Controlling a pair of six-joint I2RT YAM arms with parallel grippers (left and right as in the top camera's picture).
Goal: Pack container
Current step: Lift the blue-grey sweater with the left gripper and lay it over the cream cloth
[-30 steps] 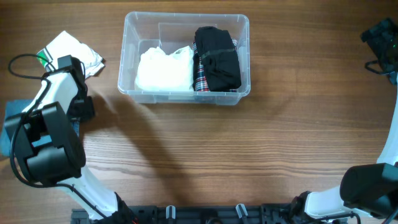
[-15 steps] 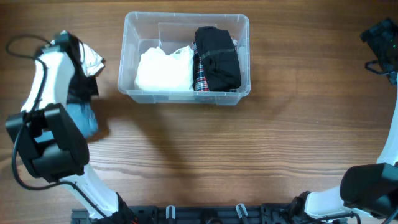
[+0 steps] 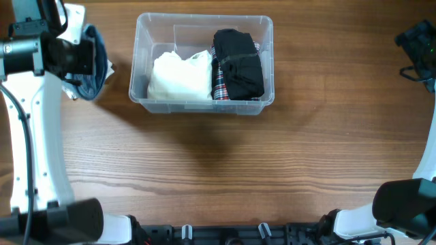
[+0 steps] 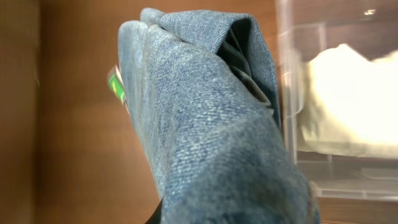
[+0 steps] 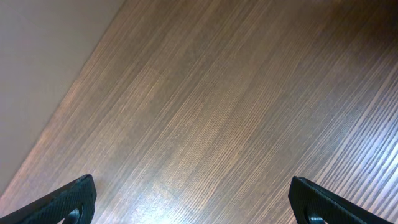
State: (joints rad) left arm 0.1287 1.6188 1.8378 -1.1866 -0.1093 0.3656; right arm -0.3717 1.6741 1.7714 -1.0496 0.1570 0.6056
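One container: the clear container [image 3: 202, 17] is set upright on the wooden table [image 3: 218, 163], near the far edge and a little left of the middle. No lid is seen on it.
Inside, left part: a white folded cloth [image 3: 180, 76] is laid here, right up against the left wall.
Inside, right part: a black folded cloth [image 3: 238, 64] is laid here, and it comes close to the top of the container.
Inside, middle: a strip of red and white checked cloth [image 3: 219, 87] is seen between the white one and the black one, partly under the black one.
Left arm: it is lifted high over the far left corner of the table, just beside the container.
Left gripper [image 3: 78, 60]: a blue jeans cloth [image 4: 205, 124] is held in it. The fingers are mostly covered by the cloth and only a bit of black can be seen.
Blue jeans cloth: it hangs down in a thick folded bunch, up off the table. In the left wrist view it is seen next to the container's left wall, outside it. The wall is not touched.
Behind the cloth: a small green and white bit [image 4: 114, 87] peeks out, but what it is cannot be told.
Right arm: it is seen at the far right edge of the table, well apart from the container.
Right gripper [image 5: 196, 202]: the two black fingertips [image 5: 74, 198] are spread wide and nothing is held. Only bare wood is seen between them.
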